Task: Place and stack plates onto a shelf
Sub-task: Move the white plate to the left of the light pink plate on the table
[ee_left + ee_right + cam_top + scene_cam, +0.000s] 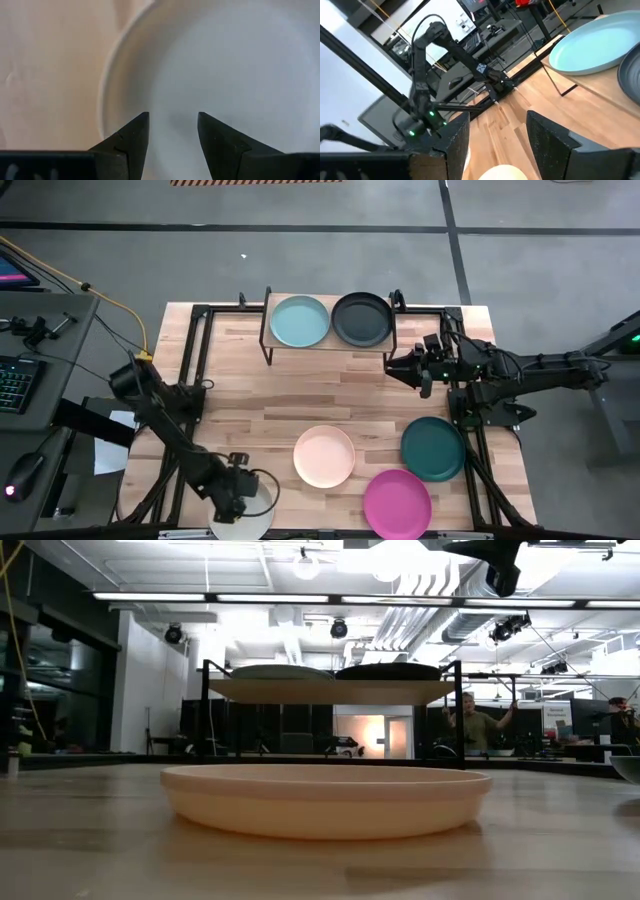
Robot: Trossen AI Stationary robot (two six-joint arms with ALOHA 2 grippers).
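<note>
A white plate (pixel 258 502) lies flat at the table's near left corner. My left gripper (pixel 172 120) points down over it, open, both fingertips above the plate's inside near its rim (pixel 107 85). The shelf (pixel 330 345) stands at the far middle with a light teal plate (pixel 300 321) and a black plate (pixel 360 318) side by side on its top. On the tabletop lie a peach-pink plate (pixel 324 456), a dark teal plate (pixel 433 448) and a magenta plate (pixel 397 503). My right gripper (pixel 392 366) waits level and open beside the shelf's right end.
Black frame rails (pixel 195 360) run along the table's left and right sides. A desk with a keyboard (pixel 15 380) stands off the left edge. In the low view people (pixel 470 725) show in the room behind the shelf. Bare wood lies between the shelf and the peach-pink plate.
</note>
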